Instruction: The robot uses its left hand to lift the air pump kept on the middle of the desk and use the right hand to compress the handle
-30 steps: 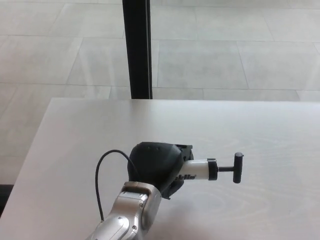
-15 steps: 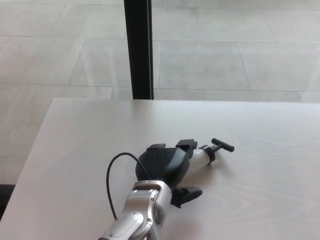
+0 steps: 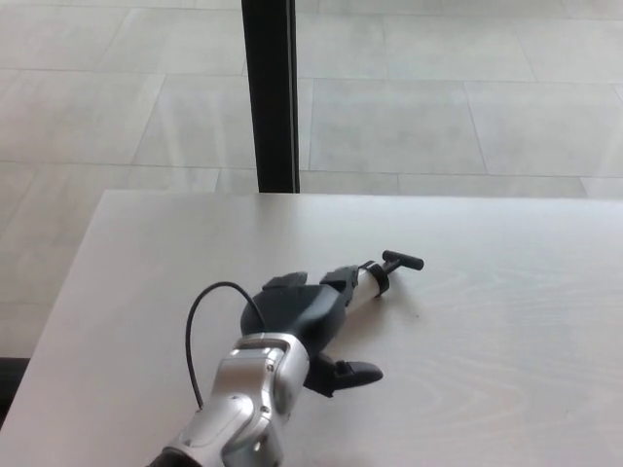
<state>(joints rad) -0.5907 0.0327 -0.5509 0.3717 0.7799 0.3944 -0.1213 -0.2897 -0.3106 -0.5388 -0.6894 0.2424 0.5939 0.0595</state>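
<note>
Head view, looking down on a pale wood-grain worktop [image 3: 506, 389] filling the lower half of the frame. Left hand [image 3: 302, 316], black, entering from the lower left on a silver forearm [image 3: 243, 409], lying over the near end of the air pump [image 3: 375, 277] just left of the frame's centre. Fingers [image 3: 341, 279] reaching along the white pump body, thumb [image 3: 352, 372] splayed out to the lower right and clear of the pump; whether the fingers actually clamp the body cannot be told, the contact being hidden under the palm. Pump tilted, pointing toward the upper right, its black T-handle [image 3: 402, 261] at the far end, free of the hand. Thin black cable [image 3: 200, 321] looping up from the wrist at left. Right hand not in view. Beyond the far edge of the worktop, a light tiled floor [image 3: 438, 97], with a dark vertical post [image 3: 271, 92] rising in the upper middle-left of the frame.
</note>
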